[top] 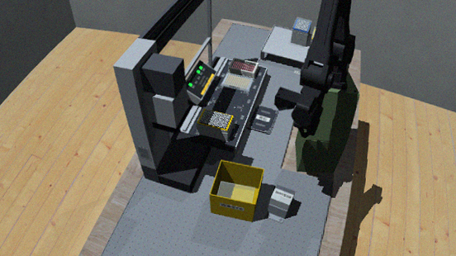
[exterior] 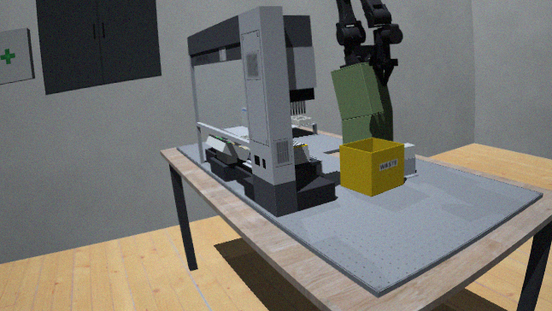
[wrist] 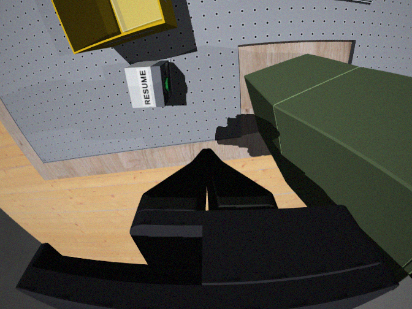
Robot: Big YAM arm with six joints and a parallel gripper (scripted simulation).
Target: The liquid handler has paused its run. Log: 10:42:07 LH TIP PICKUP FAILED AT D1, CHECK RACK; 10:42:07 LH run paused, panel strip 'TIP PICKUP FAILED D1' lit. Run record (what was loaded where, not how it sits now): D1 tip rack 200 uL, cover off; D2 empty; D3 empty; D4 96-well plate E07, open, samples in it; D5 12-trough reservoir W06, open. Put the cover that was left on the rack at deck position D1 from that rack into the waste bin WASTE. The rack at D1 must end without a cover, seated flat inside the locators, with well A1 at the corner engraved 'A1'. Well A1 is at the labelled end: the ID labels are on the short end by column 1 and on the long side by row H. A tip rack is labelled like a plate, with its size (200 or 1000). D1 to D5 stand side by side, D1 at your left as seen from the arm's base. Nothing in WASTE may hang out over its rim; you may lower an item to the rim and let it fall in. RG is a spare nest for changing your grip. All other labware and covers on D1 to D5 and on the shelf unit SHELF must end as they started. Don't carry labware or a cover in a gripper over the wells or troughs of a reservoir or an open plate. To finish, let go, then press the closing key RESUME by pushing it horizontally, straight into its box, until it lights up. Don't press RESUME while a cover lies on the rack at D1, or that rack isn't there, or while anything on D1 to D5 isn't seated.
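The pincer point(wrist: 206, 156) was closed tight and held nothing, pointing toward the upper frame. The cover point(top: 237, 192) lay flat inside the WASTE bin point(top: 216, 183), lower centre, long axis left-right. The RESUME box point(wrist: 146, 87) sat on the bench point(wrist: 66, 110).

The top camera is hanging high above the surface point(top: 182, 230), looking steeply down its length, taking in the liquid handler point(top: 145, 106), the yellow WASTE bin point(top: 236, 191) and the RESUME box point(top: 281, 201). The exterior camera is standing off to one side at about surface height, facing across it at the same bin point(exterior: 372, 164) and handler point(exterior: 261, 107). The wrist camera is riding behind the shut claw point(wrist: 206, 159), pointing down from close range at the bin's corner point(wrist: 99, 33) and the RESUME box point(wrist: 144, 87).
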